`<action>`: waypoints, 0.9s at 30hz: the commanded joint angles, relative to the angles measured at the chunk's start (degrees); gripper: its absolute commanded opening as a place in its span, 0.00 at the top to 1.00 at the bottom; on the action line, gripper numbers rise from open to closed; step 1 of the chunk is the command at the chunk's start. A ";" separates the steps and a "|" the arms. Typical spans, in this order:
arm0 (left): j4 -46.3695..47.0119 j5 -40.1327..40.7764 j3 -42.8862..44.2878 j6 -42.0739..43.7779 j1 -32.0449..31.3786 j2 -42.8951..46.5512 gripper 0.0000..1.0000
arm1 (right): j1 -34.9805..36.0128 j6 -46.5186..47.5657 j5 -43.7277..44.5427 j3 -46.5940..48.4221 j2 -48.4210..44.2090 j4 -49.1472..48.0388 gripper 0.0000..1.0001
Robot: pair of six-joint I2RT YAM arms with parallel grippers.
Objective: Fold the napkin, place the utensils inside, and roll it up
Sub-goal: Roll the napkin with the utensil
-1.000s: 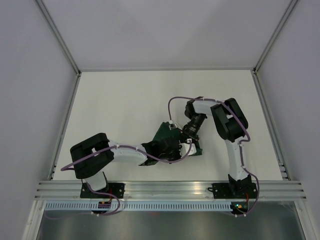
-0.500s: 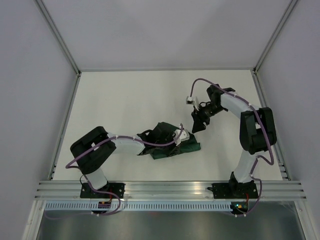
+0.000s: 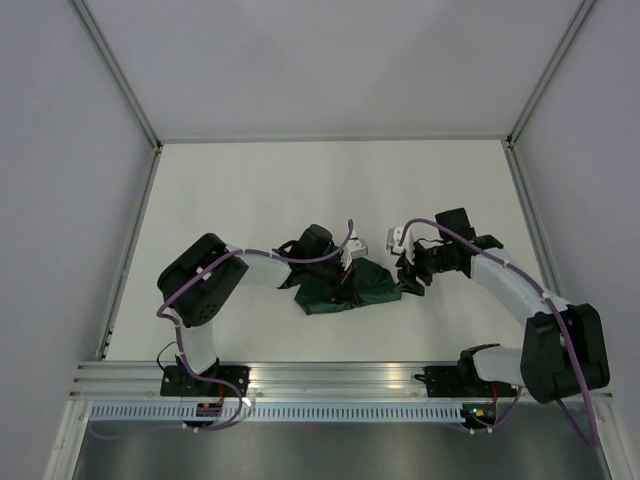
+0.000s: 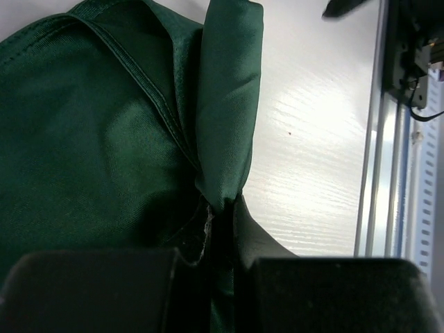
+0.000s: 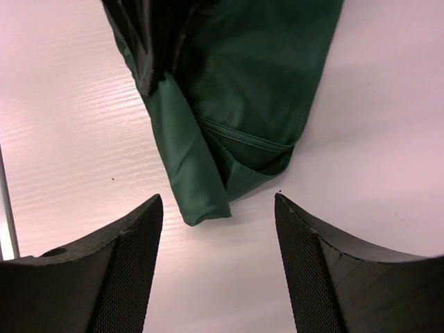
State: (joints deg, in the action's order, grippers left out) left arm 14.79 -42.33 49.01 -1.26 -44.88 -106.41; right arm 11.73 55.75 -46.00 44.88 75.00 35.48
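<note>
The dark green napkin (image 3: pixel 352 290) lies bunched and partly rolled in the middle of the white table. My left gripper (image 3: pixel 344 278) is shut on a fold of it. In the left wrist view that fold of the napkin (image 4: pixel 225 104) runs down into the closed left gripper (image 4: pixel 222 216). My right gripper (image 3: pixel 408 276) hovers open just off the napkin's right end. In the right wrist view the napkin's (image 5: pixel 236 104) rolled corner lies just ahead of the open right gripper (image 5: pixel 218 202), with nothing between the fingers. The utensils are hidden.
An aluminium rail (image 3: pixel 340 378) runs along the table's near edge and also shows in the left wrist view (image 4: pixel 388 139). White walls and metal frame posts (image 3: pixel 125 75) enclose the table on three sides.
The right gripper let go of the napkin, swung back and right, then ended higher at its right end, opening wider. The left arm shifted the bundle slightly, still gripping.
</note>
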 commanded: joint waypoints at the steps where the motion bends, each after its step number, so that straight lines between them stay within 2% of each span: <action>1: -4.33 -5.57 -0.06 -2.08 0.93 -4.24 0.98 | 6.09 2.97 3.69 -6.46 -5.72 -12.42 0.28; 7: -4.68 -9.26 0.91 -2.79 2.43 -5.74 0.98 | 17.52 1.65 14.78 -18.60 -11.98 -26.76 0.24; 17: -6.70 -12.95 3.46 -2.43 3.57 -8.90 0.98 | 23.51 1.47 20.33 -23.34 -11.55 -31.70 0.26; 20: -6.53 -14.19 3.63 -2.43 3.92 -8.81 0.98 | 25.62 2.43 22.26 -24.40 -10.84 -32.41 0.32; 23: -6.26 -14.36 3.72 -2.26 4.10 -7.94 0.98 | 26.59 3.66 22.71 -23.71 -9.18 -30.57 0.59; 24: -6.17 -14.28 3.81 -2.43 4.10 -7.50 0.96 | 26.68 3.84 22.62 -23.18 -7.87 -29.69 0.71; 27: -6.00 -12.36 3.90 -2.17 4.19 -4.87 0.86 | 26.77 4.98 22.44 -20.54 -5.14 -25.21 0.79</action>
State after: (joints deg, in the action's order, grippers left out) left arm 11.05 -56.95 53.19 -4.60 -40.91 -112.75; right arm 38.15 58.74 -24.10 22.22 66.81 6.55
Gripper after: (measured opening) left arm 0.136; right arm 0.255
